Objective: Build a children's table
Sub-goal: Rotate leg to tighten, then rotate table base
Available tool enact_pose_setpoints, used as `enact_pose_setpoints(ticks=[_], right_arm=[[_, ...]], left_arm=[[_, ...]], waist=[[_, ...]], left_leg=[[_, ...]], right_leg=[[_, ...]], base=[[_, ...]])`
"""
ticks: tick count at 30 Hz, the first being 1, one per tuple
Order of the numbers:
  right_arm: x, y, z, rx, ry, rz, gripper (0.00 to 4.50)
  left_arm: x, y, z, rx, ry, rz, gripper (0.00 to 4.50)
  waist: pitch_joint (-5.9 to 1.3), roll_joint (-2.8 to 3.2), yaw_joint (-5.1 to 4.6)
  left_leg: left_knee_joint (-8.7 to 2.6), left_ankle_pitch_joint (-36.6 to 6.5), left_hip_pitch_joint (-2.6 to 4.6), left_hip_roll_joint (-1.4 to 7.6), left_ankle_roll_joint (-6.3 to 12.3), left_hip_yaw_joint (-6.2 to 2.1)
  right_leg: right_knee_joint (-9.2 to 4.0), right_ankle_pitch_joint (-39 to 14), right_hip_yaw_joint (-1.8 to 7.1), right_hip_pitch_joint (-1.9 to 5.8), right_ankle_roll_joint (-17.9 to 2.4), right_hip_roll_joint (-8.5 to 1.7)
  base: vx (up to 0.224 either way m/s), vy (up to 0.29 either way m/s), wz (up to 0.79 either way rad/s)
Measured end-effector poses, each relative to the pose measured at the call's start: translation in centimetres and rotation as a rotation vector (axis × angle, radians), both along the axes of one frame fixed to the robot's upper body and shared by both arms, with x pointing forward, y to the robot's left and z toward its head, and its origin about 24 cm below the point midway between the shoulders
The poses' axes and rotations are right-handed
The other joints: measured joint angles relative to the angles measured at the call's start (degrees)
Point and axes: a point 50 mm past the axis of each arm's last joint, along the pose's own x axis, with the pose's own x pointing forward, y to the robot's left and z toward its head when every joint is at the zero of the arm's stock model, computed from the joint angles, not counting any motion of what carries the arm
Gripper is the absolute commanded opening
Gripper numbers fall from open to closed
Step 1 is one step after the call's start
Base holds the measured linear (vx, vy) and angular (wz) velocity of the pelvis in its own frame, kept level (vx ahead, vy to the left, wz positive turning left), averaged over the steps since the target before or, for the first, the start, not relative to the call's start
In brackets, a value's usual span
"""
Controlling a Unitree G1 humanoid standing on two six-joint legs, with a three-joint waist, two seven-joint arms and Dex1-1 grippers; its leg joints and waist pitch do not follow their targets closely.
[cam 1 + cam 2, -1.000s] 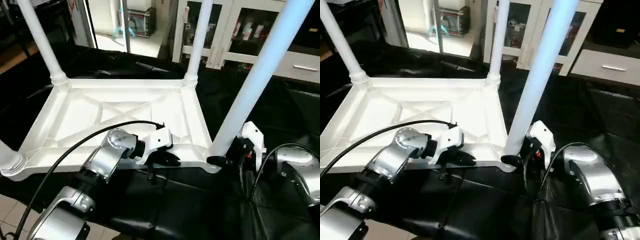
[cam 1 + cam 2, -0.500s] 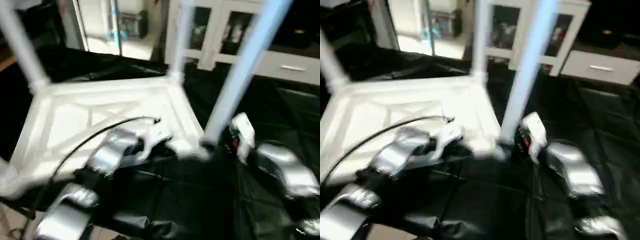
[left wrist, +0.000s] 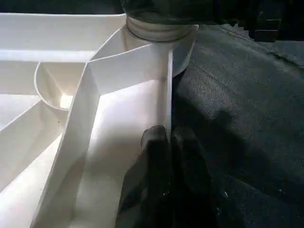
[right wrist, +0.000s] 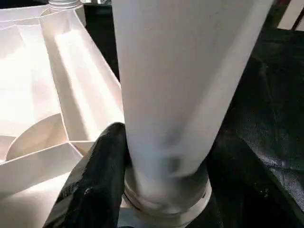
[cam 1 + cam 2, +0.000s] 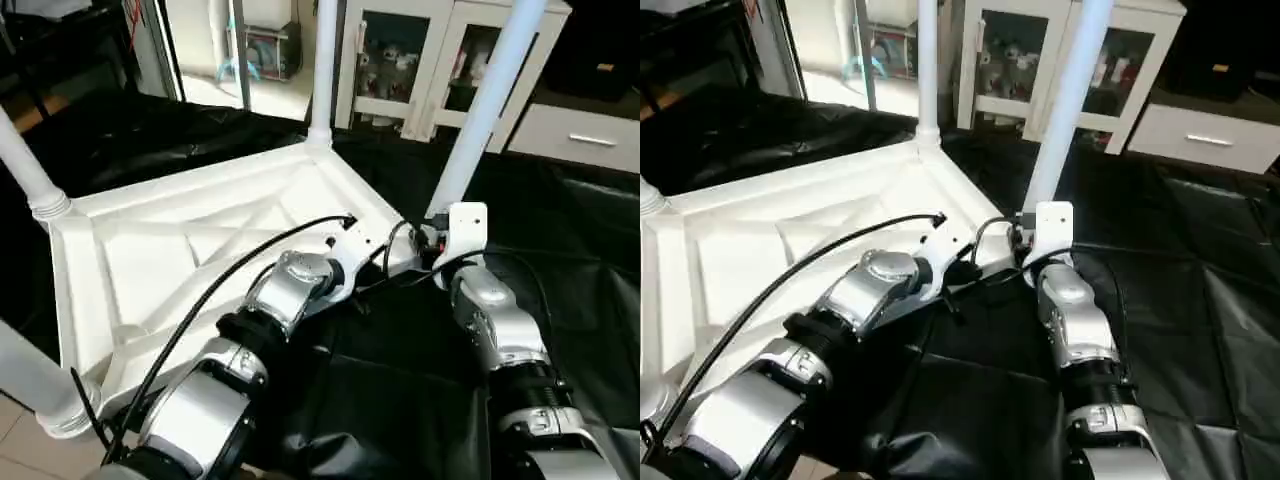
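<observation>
White plastic tabletop [image 5: 190, 250] is seen upside down on the black-draped bench [image 5: 560, 230], all four legs standing in the corner sockets. The left pincer [image 3: 168, 142] is pinched together on the top's rim, while the near-right leg [image 4: 185, 90] is straddled by the right pincer [image 4: 161, 156]; only final seating and righting are judged to remain.

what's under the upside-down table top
A black cloth lies under the table top and spreads out around it. Whatever surface the cloth covers is hidden, and so is the top's smooth face, which is turned down.

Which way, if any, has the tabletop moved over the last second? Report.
Yes. The tabletop has turned: its right near corner swung away from the robot, toward the cabinet.
</observation>
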Motion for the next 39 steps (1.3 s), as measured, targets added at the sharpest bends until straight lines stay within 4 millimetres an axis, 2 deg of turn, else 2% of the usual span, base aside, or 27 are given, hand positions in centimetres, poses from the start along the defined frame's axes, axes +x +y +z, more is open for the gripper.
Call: enact_pose_setpoints(ticks=[2,4,6,7,10,14,19,21,22,25,29,31,34,35,39], right_arm=[[0.0,-0.1,0.0,0.000,-0.010,-0.008,2.06],[-0.2,-0.3,-0.1,0.001,-0.018,-0.010,2.75],[-0.7,-0.5,-0.1,0.000,-0.031,-0.009,2.75],[-0.9,-0.6,-0.1,0.000,-0.035,0.000,2.95],[-2.3,-1.1,-0.4,-0.016,-0.033,0.020,3.22],[-5.0,-2.8,-1.3,-0.042,0.016,0.019,3.47],[-6.5,-3.4,-1.1,-0.069,0.023,0.024,3.92],[-6.9,-3.2,-0.8,-0.090,0.030,0.051,3.92],[-7.0,-3.1,-0.8,-0.093,0.035,0.060,4.20],[-7.4,-3.0,-1.3,-0.095,0.073,0.075,4.31],[-7.4,-2.7,-0.8,-0.096,0.065,0.086,4.41],[-7.4,-2.7,-0.7,-0.103,0.068,0.099,4.50],[-7.5,-2.8,-0.8,-0.115,0.083,0.110,4.50],[-7.5,-2.7,-0.8,-0.120,0.084,0.114,4.50],[-7.5,-2.4,-0.9,-0.130,0.090,0.126,4.50]], left_arm=[[0.0,0.0,0.0,0.002,-0.010,-0.007,0.00],[0.0,-0.1,0.0,0.004,-0.018,-0.016,0.00],[0.1,-0.1,0.0,0.012,-0.034,-0.026,0.00],[0.2,0.0,0.0,0.016,-0.043,-0.027,0.00],[0.3,0.3,0.1,0.024,-0.063,-0.029,0.00],[0.7,0.9,0.2,0.043,-0.097,-0.040,0.00],[0.7,0.8,0.3,0.033,-0.103,-0.085,0.00],[0.5,0.7,0.3,0.020,-0.090,-0.137,0.00],[0.5,0.6,0.3,0.016,-0.085,-0.153,0.00],[-0.1,0.0,0.3,-0.011,-0.062,-0.243,0.00],[-0.3,-0.5,0.3,-0.024,-0.072,-0.269,0.00],[-0.3,-0.4,0.3,-0.034,-0.062,-0.272,0.44],[-0.3,-0.7,1.0,-0.171,-0.049,-0.270,0.62],[-0.4,-1.3,1.6,-0.203,-0.068,-0.287,0.83],[-0.2,-1.5,2.4,-0.232,-0.090,-0.301,1.12]], waist=[[0.02,0.08,0.09],[0.00,0.20,0.22],[0.00,0.25,0.41],[0.01,0.27,0.36],[0.02,0.34,0.20],[0.01,0.54,-0.16],[0.02,1.04,-0.27],[0.00,1.22,0.12],[-0.01,1.26,0.27],[0.02,1.58,1.39],[0.03,1.67,1.57],[0.04,1.65,1.55],[0.24,1.22,1.62],[0.23,1.08,1.54],[0.25,0.97,1.14]], left_leg=[[-0.08,0.0,0.01,0.00,0.00,0.00],[-0.11,0.0,0.00,0.00,0.00,0.00],[-0.17,0.0,0.00,0.01,0.00,0.00],[-0.17,0.0,0.00,0.01,0.00,0.00],[-0.20,0.0,-0.03,0.01,0.00,0.00],[-0.26,0.0,-0.05,0.01,0.00,0.00],[-0.36,0.0,-0.07,0.01,-0.01,0.00],[-0.39,0.0,-0.10,0.01,-0.01,0.00],[-0.40,0.0,-0.10,0.01,-0.01,0.00],[-0.40,0.0,-0.23,-0.03,0.00,0.00],[-0.40,0.0,-0.33,-0.05,0.03,0.01],[-0.40,0.0,-0.33,-0.04,0.03,0.01],[-0.39,0.0,-0.49,-0.01,0.02,0.00],[-0.39,0.0,-0.53,-0.01,0.04,0.00],[-0.37,-0.1,-0.64,-0.02,0.11,0.01]], right_leg=[[0.01,0.0,-0.02,-0.02,0.0,0.00],[0.02,0.0,-0.02,-0.02,0.0,0.00],[0.02,0.0,-0.02,-0.02,0.0,0.01],[0.01,0.0,-0.02,-0.05,0.0,0.01],[0.01,-0.2,-0.03,-0.09,0.3,0.01],[-0.01,-0.2,-0.02,-0.13,0.3,0.02],[-0.03,-0.2,-0.03,-0.22,0.3,0.02],[-0.05,-0.3,-0.03,-0.20,0.4,0.02],[-0.05,-0.3,-0.02,-0.17,0.4,0.02],[-0.15,-0.3,0.05,-0.16,0.4,0.00],[-0.14,-0.3,0.06,-0.19,0.5,-0.03],[-0.12,-0.3,0.05,-0.21,0.5,-0.03],[-0.10,-0.3,-0.01,-0.34,0.5,-0.03],[-0.14,-0.3,0.00,-0.34,0.5,-0.03],[-0.18,-0.3,0.01,-0.43,0.5,-0.03]], base=[[0.000,0.000,0.00],[0.000,0.000,0.00],[0.000,0.000,0.00],[0.000,0.000,0.00],[0.000,0.000,0.00],[0.000,0.000,0.00],[0.000,0.000,0.00],[0.000,0.000,0.00],[0.000,0.000,0.00],[0.000,0.000,0.00],[0.000,0.000,0.00],[0.000,0.000,0.00],[0.000,0.000,0.00],[0.000,0.000,0.00],[0.000,0.000,0.00]])
